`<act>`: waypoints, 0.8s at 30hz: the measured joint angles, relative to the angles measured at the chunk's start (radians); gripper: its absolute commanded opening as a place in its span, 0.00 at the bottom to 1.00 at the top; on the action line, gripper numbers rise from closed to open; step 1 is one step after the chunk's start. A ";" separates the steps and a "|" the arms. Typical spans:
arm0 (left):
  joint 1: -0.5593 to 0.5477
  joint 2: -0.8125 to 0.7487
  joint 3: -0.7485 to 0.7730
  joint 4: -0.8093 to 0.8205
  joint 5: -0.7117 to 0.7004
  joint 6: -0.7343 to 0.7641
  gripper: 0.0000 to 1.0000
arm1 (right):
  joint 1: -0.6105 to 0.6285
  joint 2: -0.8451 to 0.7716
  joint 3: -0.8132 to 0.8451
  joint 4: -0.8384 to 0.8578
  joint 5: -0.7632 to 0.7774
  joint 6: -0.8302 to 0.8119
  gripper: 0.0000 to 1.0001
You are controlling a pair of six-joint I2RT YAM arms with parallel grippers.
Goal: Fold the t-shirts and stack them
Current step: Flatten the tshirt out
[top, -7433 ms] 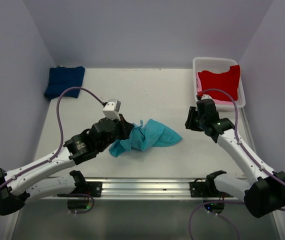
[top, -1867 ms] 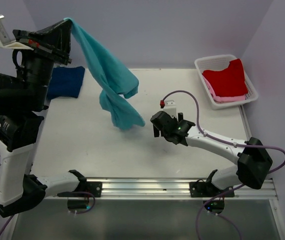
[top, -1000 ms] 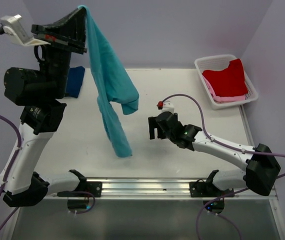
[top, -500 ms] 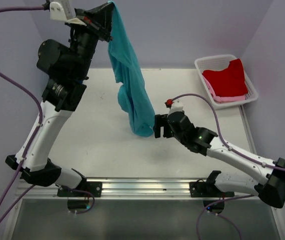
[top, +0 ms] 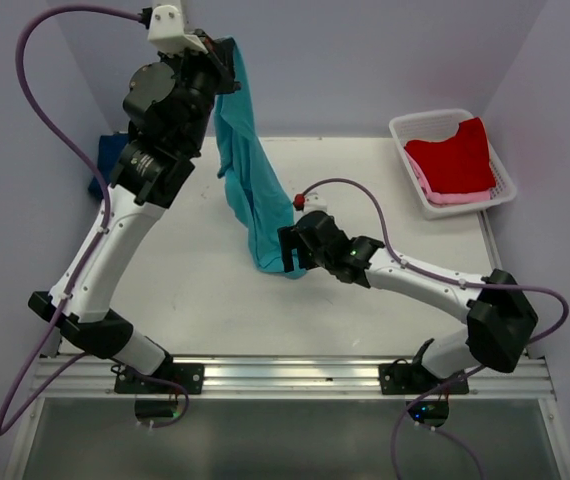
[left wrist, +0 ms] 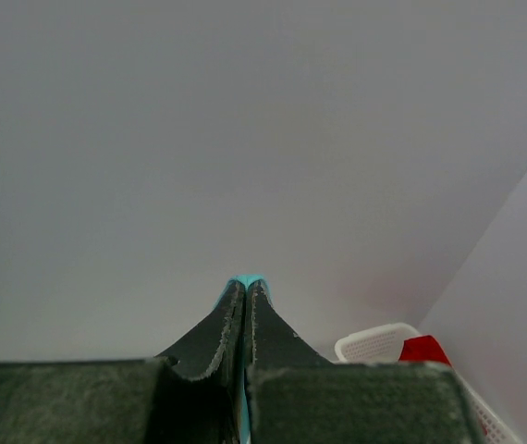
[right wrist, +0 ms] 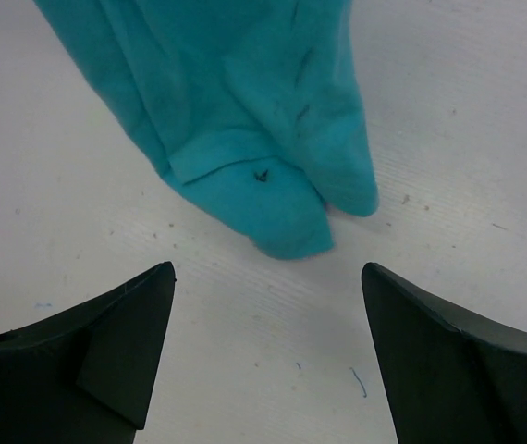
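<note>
My left gripper is raised high at the back and shut on the top of a turquoise t-shirt, which hangs down in a long bunch, its lower end at or just above the table. In the left wrist view the fingers pinch a turquoise edge. My right gripper is open and low over the table beside the shirt's lower end. In the right wrist view the shirt's tip hangs just ahead of the open gripper, apart from both fingers.
A white slotted basket at the back right holds a folded red shirt on a pink one. A folded navy shirt lies at the back left, mostly hidden behind my left arm. Walls enclose the table's sides and back.
My left arm has swung the hanging turquoise shirt up and toward the back. My right gripper has moved left, up to the shirt's lower end, opening wider.
</note>
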 measured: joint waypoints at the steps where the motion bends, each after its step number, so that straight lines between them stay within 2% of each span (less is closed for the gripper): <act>1: 0.000 -0.002 0.000 -0.003 -0.008 0.000 0.00 | 0.000 0.024 0.008 0.010 -0.018 0.005 0.84; 6: 0.000 -0.016 -0.017 -0.023 -0.044 -0.007 0.00 | 0.000 0.135 0.045 0.094 -0.123 0.031 0.77; 11: 0.000 -0.075 -0.104 -0.026 -0.062 -0.029 0.00 | 0.006 0.326 0.138 0.163 -0.228 0.049 0.66; 16: 0.000 -0.126 -0.168 -0.026 -0.074 -0.045 0.00 | 0.012 0.481 0.241 0.154 -0.252 0.040 0.59; 24: 0.000 -0.212 -0.233 -0.025 -0.097 -0.053 0.00 | 0.011 0.553 0.347 0.122 -0.220 0.009 0.54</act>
